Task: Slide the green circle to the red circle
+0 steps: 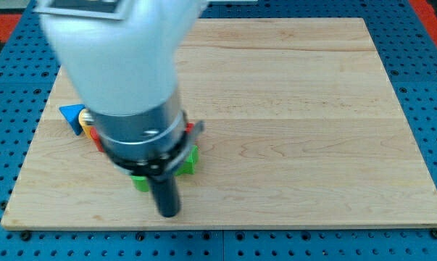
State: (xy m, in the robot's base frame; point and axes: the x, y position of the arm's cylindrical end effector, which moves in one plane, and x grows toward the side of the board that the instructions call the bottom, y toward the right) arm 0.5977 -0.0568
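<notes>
My arm fills the view's left and hides most of the blocks. My tip is near the board's bottom edge, just below and right of a green block whose shape I cannot make out. Another green piece shows to the right of the rod. A bit of red shows at the arm's left edge; I cannot tell its shape. Whether the tip touches the green block is hidden.
A blue triangle lies at the view's left with a sliver of yellow beside it. The wooden board rests on a blue pegboard table.
</notes>
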